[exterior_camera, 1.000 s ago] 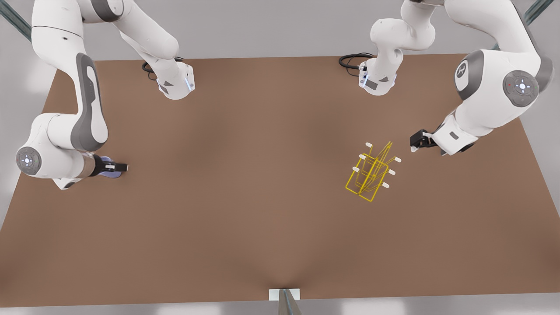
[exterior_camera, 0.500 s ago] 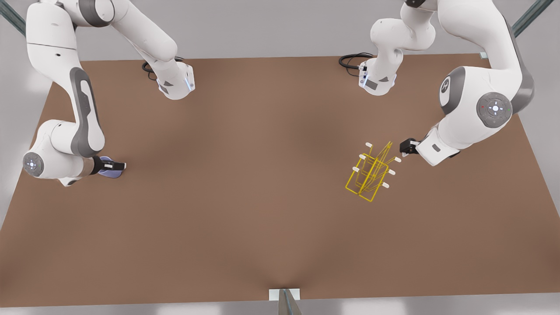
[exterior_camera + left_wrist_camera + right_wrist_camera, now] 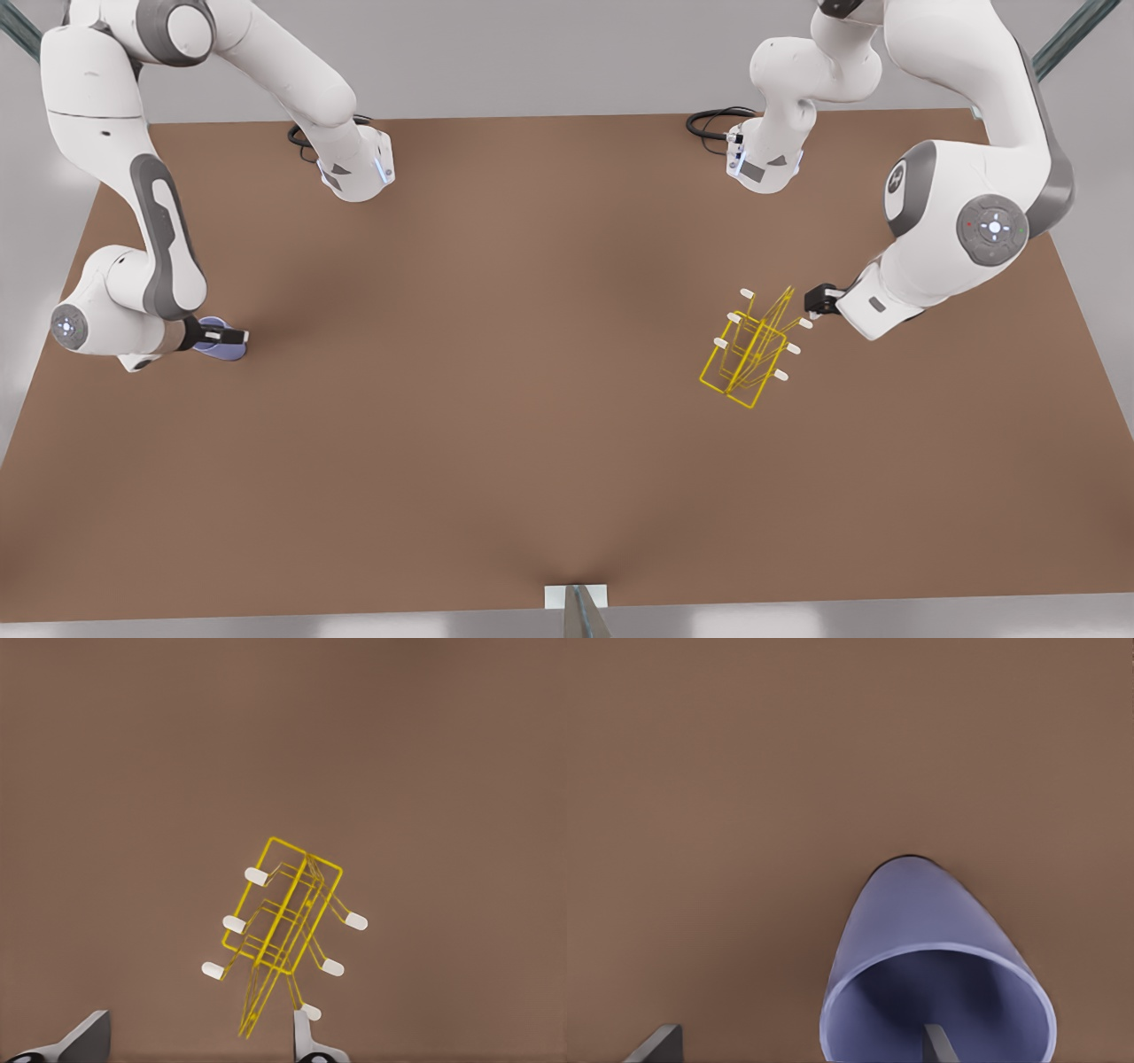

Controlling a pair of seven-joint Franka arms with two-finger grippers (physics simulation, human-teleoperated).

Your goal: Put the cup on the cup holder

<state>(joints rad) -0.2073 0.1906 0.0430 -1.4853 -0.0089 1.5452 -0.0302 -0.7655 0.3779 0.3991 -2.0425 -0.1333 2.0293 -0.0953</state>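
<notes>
One small, smooth, pale lavender-blue tapered cup with no handle stands on the brown table near its edge at the front view's left, mouth up; the right wrist view looks down into its open rim. The right gripper is at that cup: its two fingers are spread, one fingertip reaching inside the rim and the other fingertip standing well outside the wall, so the jaws straddle one side of the cup without being closed on it. Well apart from it, toward the front view's right, stands one small bright yellow thin-wire cup holder with a rectangular base; in the left wrist view six white-capped prongs can be counted, three splaying out to each side. The left gripper hovers just beside the holder's upper end, on the side toward the front view's right, with its two pale fingers held wide apart and nothing between them. One fingertip appears close to a capped prong; whether it touches cannot be told. Two white arms work over the table.
</notes>
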